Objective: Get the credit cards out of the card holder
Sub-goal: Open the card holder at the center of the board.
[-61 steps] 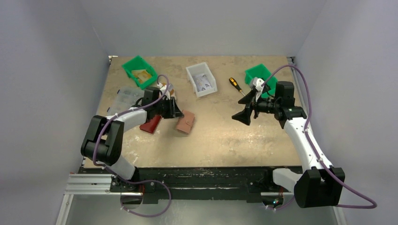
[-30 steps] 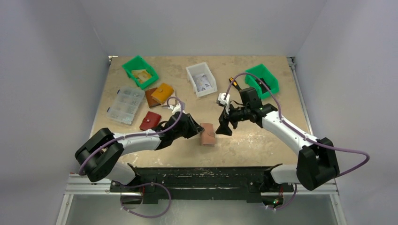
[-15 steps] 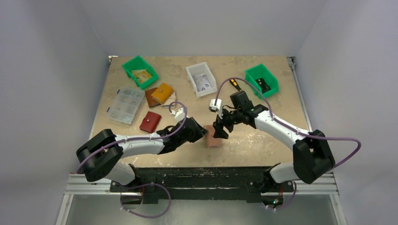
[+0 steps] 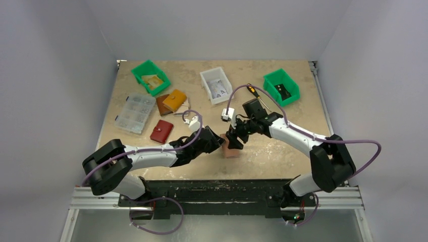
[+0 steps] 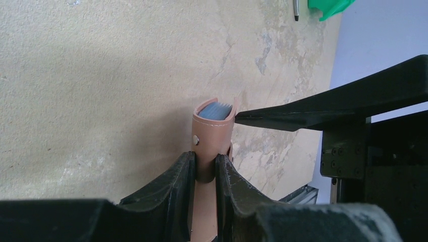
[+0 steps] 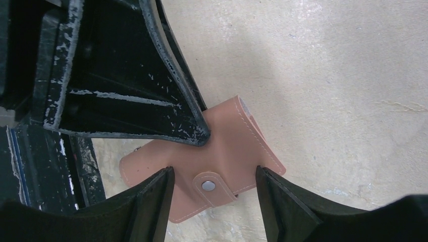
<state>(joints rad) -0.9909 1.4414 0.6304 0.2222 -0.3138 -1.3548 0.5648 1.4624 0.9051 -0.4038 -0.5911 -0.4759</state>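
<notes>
The tabletop [image 4: 267, 159] is a tan, mottled slab, rough and veined with faint cracks like worn stone, and plain pale grey walls [image 4: 50, 75] box it in on three sides. Above it, the left gripper [image 5: 205, 161] has its two black, scuffed fingers [image 5: 176, 176] drawn close together, pinching the card holder [image 5: 209, 133] between them. This is a flat brown-pink leather wallet with pale stitching along its edges, and it stands on end beyond the fingertips. Its folded top bulges open just past them, and the thin light-blue edges of the credit cards [image 5: 218, 111] show packed inside. The right gripper [image 6: 214, 171] has its jaws spread wide and holds nothing. Its fingers [image 6: 151, 201] stand one on either side of the holder's rounded strap with its silver snap stud [image 6: 207, 186]. In the left wrist view one tapered fingertip meets the holder's upper edge. The holder's leather is smooth and matte, while the finger pads are chipped and flecked with white wear.
</notes>
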